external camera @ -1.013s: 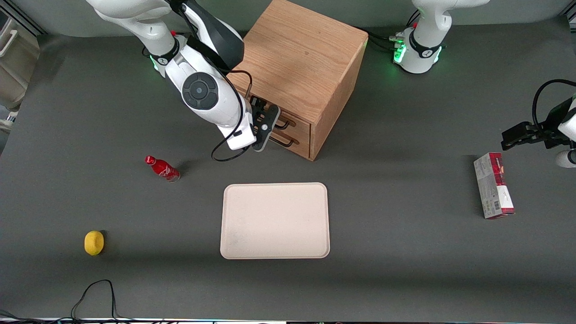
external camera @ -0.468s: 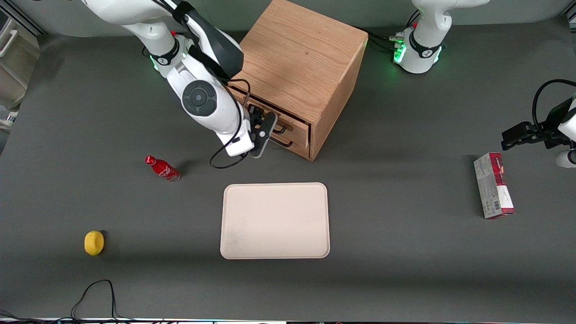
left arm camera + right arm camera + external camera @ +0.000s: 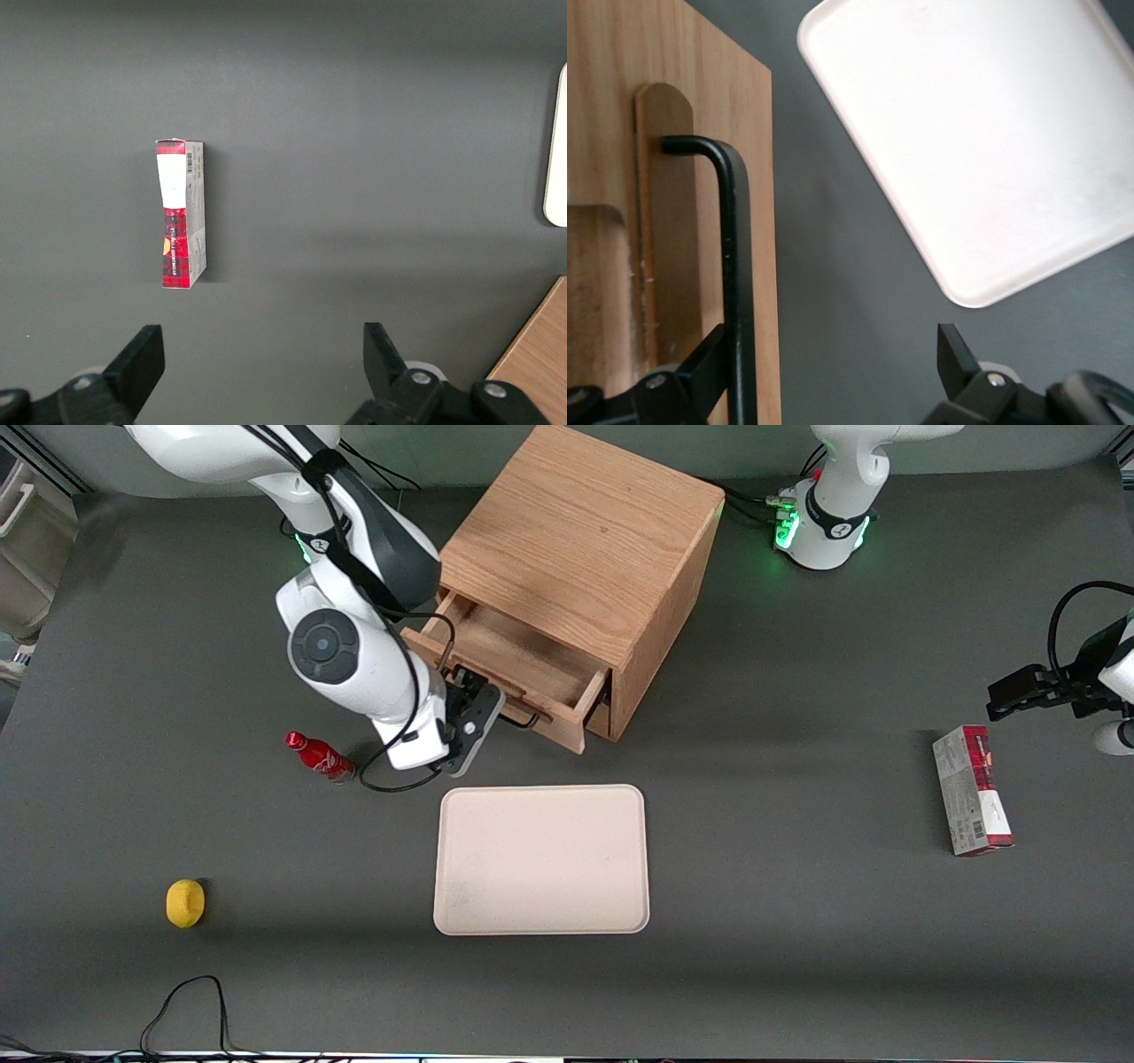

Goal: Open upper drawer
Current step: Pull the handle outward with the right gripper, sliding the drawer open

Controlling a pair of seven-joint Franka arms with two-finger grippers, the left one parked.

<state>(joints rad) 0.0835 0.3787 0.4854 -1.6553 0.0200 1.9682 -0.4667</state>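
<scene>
The wooden cabinet (image 3: 585,531) stands at the back of the table. Its upper drawer (image 3: 518,657) is pulled out, and its inside looks empty. The thin black wire handle (image 3: 524,720) is on the drawer front (image 3: 496,691). My right gripper (image 3: 474,713) is at that handle, close in front of the drawer front. In the right wrist view the gripper (image 3: 831,341) is open with its fingers wide apart. The handle (image 3: 735,266) lies against one finger (image 3: 709,354), and the other finger (image 3: 952,350) is over bare table. The bottom drawer is mostly hidden under the open one.
A cream tray (image 3: 540,859) lies just nearer the front camera than the drawer and also shows in the right wrist view (image 3: 966,133). A red bottle (image 3: 319,755) lies beside the gripper, toward the working arm's end. A yellow lemon (image 3: 185,903) sits nearer the camera. A red-and-white box (image 3: 970,790) lies toward the parked arm's end.
The upper drawer has slid out from shut to well open. My gripper moved with the handle, away from the cabinet and toward the front camera.
</scene>
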